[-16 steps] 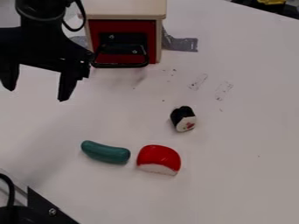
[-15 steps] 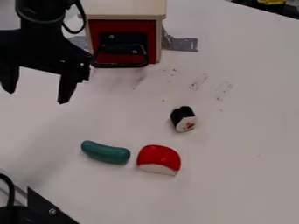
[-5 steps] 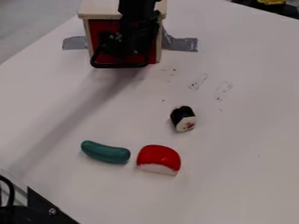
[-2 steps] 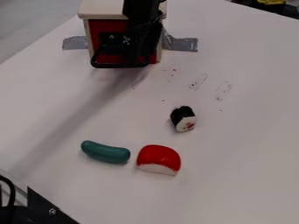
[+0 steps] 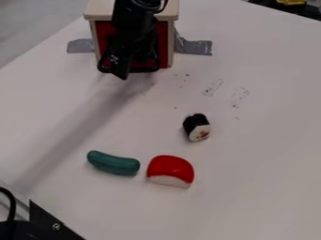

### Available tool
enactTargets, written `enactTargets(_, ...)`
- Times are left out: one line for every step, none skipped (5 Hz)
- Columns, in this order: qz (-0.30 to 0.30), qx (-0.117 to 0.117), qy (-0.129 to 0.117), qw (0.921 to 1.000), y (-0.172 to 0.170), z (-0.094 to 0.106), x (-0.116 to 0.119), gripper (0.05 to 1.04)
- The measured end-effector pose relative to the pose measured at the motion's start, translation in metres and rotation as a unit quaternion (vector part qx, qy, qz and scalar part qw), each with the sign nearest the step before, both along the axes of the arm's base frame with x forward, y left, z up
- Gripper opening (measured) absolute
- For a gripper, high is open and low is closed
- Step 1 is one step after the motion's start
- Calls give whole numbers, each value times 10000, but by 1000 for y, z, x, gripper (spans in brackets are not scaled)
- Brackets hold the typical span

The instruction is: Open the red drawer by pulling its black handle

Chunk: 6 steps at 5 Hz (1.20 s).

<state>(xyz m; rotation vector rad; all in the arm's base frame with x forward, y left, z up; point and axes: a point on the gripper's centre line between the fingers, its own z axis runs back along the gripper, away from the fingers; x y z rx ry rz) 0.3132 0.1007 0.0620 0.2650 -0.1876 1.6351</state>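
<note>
Hanging in front of the wooden box [image 5: 100,9], the black claw [image 5: 121,74] overlaps its red front [image 5: 162,40] and the black handle [image 5: 147,70]; whether it touches either cannot be told. Nor is it possible to tell how wide or narrow the claw stands, or whether it holds anything.

The handle sits low on the box and points out from it, towards the near side of the bench [image 5: 251,150]. Its long bar runs side to side, about parallel to the box's lower front edge, with each end bending back up towards the red front. It is dark and slim, with rounded corners, and the claw hides part of it. The red front is flat, set within a pale wooden frame, and the box has a pale lid.

Gray tape [image 5: 195,47] lies on the bench at the box's right side, and a second gray strip [image 5: 80,46] at its left. Nearer the viewer than the box, and to its right, rests a black and white sushi piece [image 5: 197,126]. Farther out from the box lie a green, sausage-like piece [image 5: 113,163], slanting gently down to the right, and a rounded red piece [image 5: 171,169] with a white lower edge.
</note>
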Motion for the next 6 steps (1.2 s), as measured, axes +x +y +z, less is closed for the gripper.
enactTargets(-140, 109, -147, 9997, 1, 2, -6, 998)
enactTargets(-134, 117, -173, 9997, 2, 1, -3, 998)
enactTargets(-94, 68, -119, 9999, 3, -6, 11, 998)
enactTargets(-5, 99, -5, 10000, 8, -19, 26, 998)
enactTargets(87, 163, 125, 9998, 13, -26, 37, 998)
enactTargets(155, 169, 220, 9995, 14, -27, 42, 948)
